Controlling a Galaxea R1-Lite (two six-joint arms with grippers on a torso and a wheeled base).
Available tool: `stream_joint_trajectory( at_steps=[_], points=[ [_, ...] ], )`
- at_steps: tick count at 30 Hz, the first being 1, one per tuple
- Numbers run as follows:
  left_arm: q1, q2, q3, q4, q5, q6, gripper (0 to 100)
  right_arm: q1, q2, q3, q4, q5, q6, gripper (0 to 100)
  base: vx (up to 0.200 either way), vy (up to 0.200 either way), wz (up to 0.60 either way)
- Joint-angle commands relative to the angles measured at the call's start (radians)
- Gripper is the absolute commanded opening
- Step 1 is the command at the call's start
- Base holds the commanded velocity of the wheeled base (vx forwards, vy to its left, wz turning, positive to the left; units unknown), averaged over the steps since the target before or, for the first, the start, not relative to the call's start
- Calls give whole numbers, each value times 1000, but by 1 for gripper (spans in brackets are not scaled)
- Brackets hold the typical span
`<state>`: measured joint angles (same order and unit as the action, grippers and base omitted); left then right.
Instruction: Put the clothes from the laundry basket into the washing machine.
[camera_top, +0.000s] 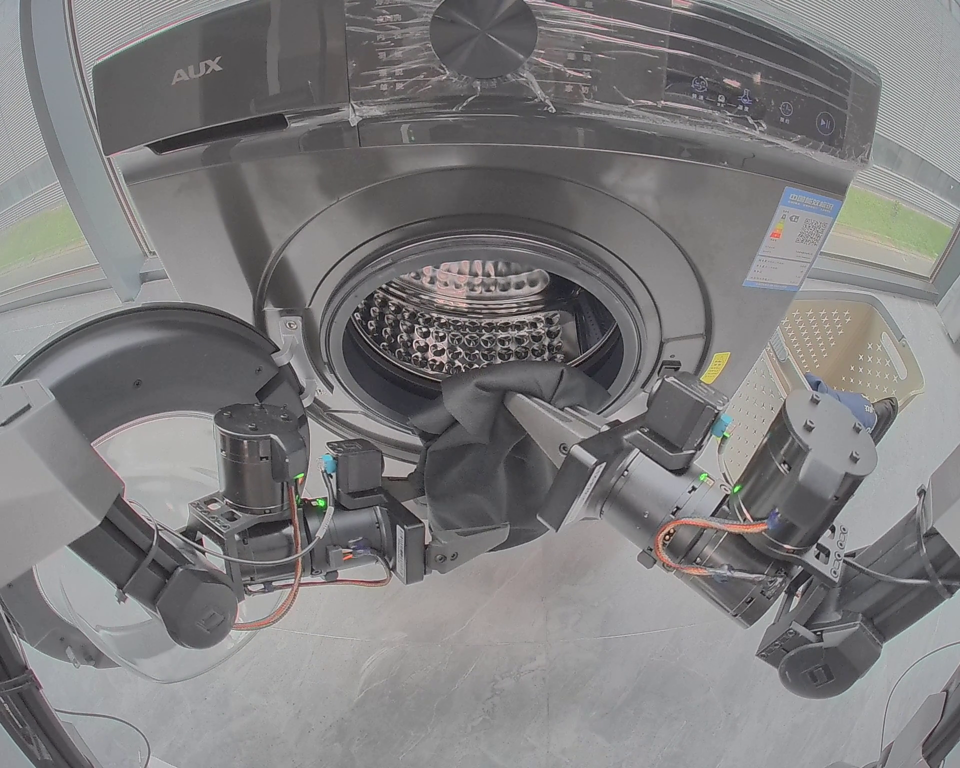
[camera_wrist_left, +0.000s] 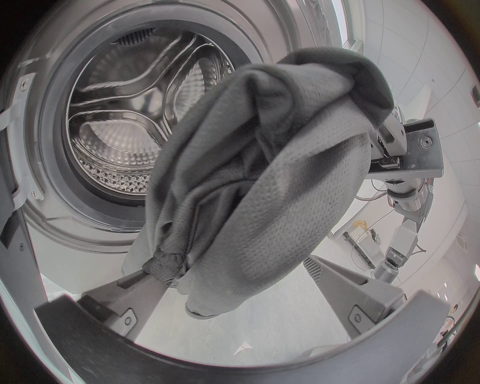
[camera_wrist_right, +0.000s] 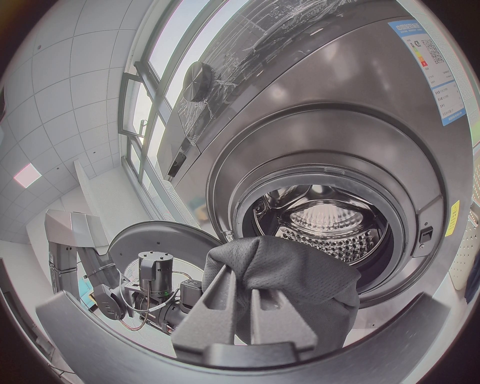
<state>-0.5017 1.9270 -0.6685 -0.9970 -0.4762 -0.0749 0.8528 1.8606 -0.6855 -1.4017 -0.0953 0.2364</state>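
My right pincer (camera_top: 517, 407) is clenched on the dark garment (camera_top: 470, 470) at the lower rim of the washing machine (camera_top: 500, 190) opening. My left pincer (camera_top: 480, 545) is spread wide under the cloth's hanging end. The laundry basket (camera_top: 850, 340) is beside the machine.

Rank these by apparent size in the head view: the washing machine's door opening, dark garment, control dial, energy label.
1. door opening
2. dark garment
3. control dial and energy label: these look alike, so they are left unranked.

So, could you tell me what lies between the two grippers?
The dark garment hangs there, held by the right gripper and drooping to the left gripper; the head view shows it.
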Motion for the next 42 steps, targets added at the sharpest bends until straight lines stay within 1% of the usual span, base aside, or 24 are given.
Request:
stream_joint_trajectory(
  at_steps=[1, 9, 12, 16, 18, 19, 21, 25, 30, 33, 35, 36, 38, 41, 42],
  points=[
    [-18, 1, -5, -2, 1, 0, 100, -1, -1, -2, 0, 0, 0, 0, 0, 0, 0],
    [-92, -51, 63, -2, 8, -3, 100, -6, 3, -14, 0, -1, 0, 0, 0, 0, 0],
    [-126, -79, 93, -2, 8, -3, 100, -9, 8, -25, 0, -21, 0, 0, 0, 0, 0],
    [-141, -109, 98, 0, 8, -6, 100, -12, 8, -28, 3, -24, 0, 0, 0, 0, 0],
    [-141, -122, 98, 0, 8, -17, 100, -14, 8, -29, 3, -26, 0, 0, 0, 0, 0],
    [-141, -132, 96, 1, 8, -28, 100, -15, 8, -28, 1, -27, 0, 0, 0, 0, 0],
    [-141, -131, 92, 1, 8, -36, 100, -17, 8, -28, 0, -27, 0, 0, 0, 0, 0],
    [-136, -103, 75, 0, 8, -37, 100, -18, 5, -28, 0, -27, -2, 0, 0, 0, 0],
    [-132, -39, 32, -5, 48, -36, 100, -15, 0, -22, 7, -29, -2, 0, 0, 0, 0],
    [-129, -19, 12, -22, 60, -43, 100, -12, -1, -22, 10, -30, -2, 0, 0, 0, 0],
    [-130, 1, -5, -57, 83, -75, 100, -6, -3, -22, 10, -32, -2, 0, 0, 0, 0],
    [-130, 10, -14, -69, 94, -85, 100, -4, -3, -20, 12, -32, 0, 0, 0, 0, 0],
    [-130, 32, -28, -86, 111, -91, 100, -3, -3, -19, 10, -32, 0, 0, 0, 0, 0],
    [-132, 58, -37, -106, 133, -91, 100, -3, -3, -19, 10, -32, 0, 0, 0, 0, 0],
    [-132, 64, -39, -112, 133, -91, 100, -3, -3, -19, 10, -32, 0, 0, 0, 0, 0]
  ],
)
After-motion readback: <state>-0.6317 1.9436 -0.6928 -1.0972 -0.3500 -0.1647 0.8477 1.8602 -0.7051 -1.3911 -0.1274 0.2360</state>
